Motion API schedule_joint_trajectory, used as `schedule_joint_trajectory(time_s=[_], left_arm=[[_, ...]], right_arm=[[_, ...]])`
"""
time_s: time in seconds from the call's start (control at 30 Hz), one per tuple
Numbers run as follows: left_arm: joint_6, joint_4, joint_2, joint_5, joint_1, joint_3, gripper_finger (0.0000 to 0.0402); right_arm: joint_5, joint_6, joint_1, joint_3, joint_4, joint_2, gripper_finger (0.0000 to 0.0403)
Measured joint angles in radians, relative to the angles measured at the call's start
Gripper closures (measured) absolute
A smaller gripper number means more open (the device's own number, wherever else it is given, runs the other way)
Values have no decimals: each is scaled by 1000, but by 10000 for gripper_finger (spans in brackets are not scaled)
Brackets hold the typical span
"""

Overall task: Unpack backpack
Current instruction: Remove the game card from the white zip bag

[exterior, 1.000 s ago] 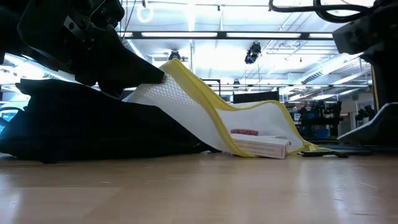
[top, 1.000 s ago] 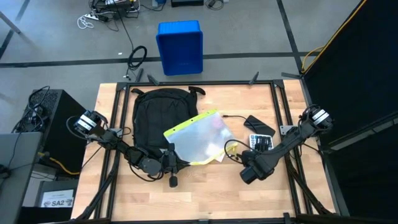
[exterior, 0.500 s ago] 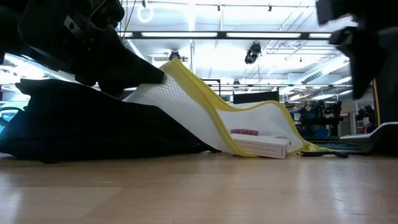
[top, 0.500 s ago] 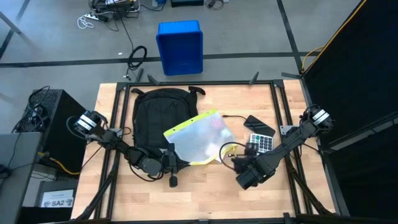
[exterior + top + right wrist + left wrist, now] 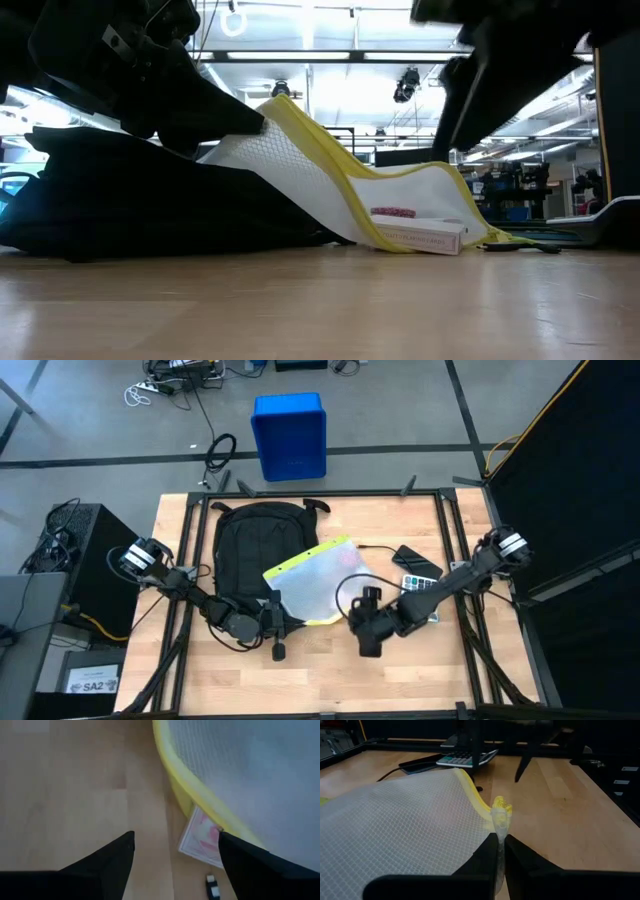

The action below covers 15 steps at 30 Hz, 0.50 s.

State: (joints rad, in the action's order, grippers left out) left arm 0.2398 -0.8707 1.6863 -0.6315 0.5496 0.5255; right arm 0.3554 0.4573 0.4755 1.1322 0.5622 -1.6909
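The black backpack [image 5: 245, 545] lies flat on the table's left half. A translucent mesh pouch with a yellow edge [image 5: 318, 582] lies partly across it, its right end on the table over a small card box [image 5: 420, 238]. My left gripper [image 5: 276, 609] is shut on the pouch's near left corner. My right gripper [image 5: 364, 624] hangs open above the table by the pouch's near right corner, tipped downward; in the right wrist view the yellow edge [image 5: 192, 785] and the box [image 5: 200, 840] show below its fingers [image 5: 117, 857]. My left gripper pinches the pouch's yellow-edged corner tab [image 5: 500, 815] between its two fingers [image 5: 490, 855]. It comes nearly level from the table's left side. That corner is held up off the table, and the pouch slopes down from it [image 5: 330, 170] to its far end on the wood.
A calculator [image 5: 428, 588] and a flat black device [image 5: 415, 563] with a cable lie right of the pouch, partly under the right arm. A blue bin [image 5: 290, 435] stands on the floor beyond the far edge. Bare wood runs along the near edge [image 5: 330, 680].
My right gripper has moved toward the table's left, from beside the calculator to the pouch's near right corner, and has tipped to point more steeply down. The left gripper and the pouch have kept still.
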Motion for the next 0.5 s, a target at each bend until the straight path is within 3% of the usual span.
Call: schedule_joint_trajectory(time_s=[0.17,0.5], left_arm=[[0,0,0,0,0,0,402],[0,-1,0,0,0,0,402]], right_arm=[[-105,-12,-47,-55,-23,-1,123],[-67,-5,-115,-148,-149,-1,118]])
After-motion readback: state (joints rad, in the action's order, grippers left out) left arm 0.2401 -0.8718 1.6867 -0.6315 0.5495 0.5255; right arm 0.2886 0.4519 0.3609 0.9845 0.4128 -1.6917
